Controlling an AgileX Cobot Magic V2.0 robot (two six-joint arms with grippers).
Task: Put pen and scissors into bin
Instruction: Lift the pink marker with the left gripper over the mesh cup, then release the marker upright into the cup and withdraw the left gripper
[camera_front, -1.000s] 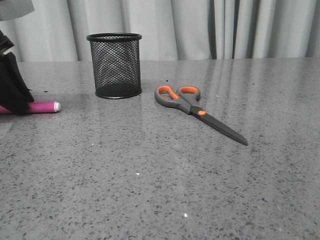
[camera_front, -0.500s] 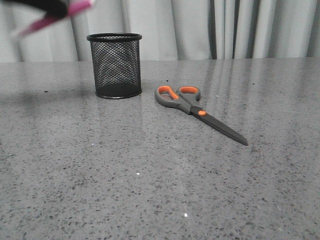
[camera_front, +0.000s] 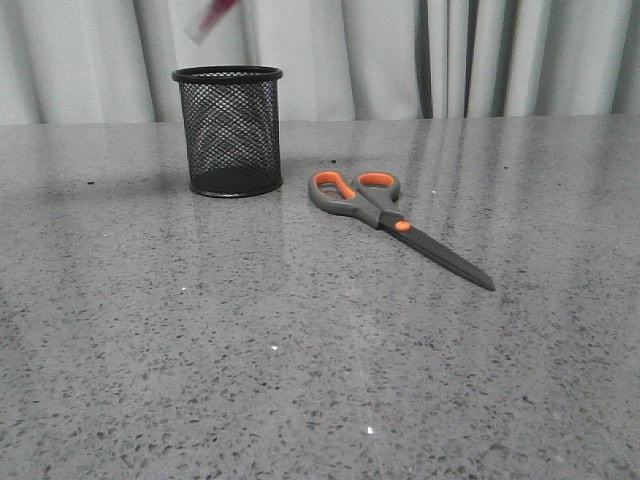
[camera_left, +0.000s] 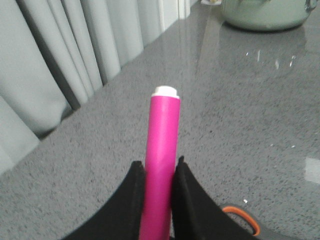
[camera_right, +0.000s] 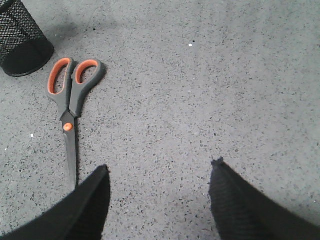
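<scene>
The black mesh bin (camera_front: 227, 130) stands upright at the back left of the table, also in the right wrist view (camera_right: 21, 42). The scissors (camera_front: 395, 222) lie flat to its right, handles toward the bin, and show in the right wrist view (camera_right: 70, 107). My left gripper (camera_left: 159, 167) is shut on the magenta pen (camera_left: 161, 165), white end pointing away. In the front view only the pen's blurred tip (camera_front: 212, 17) shows, above the bin at the top edge. My right gripper (camera_right: 159, 167) is open and empty above bare table, right of the scissors' blades.
Grey curtains (camera_front: 420, 55) hang behind the speckled grey table (camera_front: 300, 350). A pale green pot (camera_left: 265, 12) sits on the table far off in the left wrist view. An orange scissor loop (camera_left: 242, 220) shows beside the left fingers.
The pen was lifted off the table at the left by my left gripper and carried up and to the right, to above the bin. The scissors and bin stayed put.
</scene>
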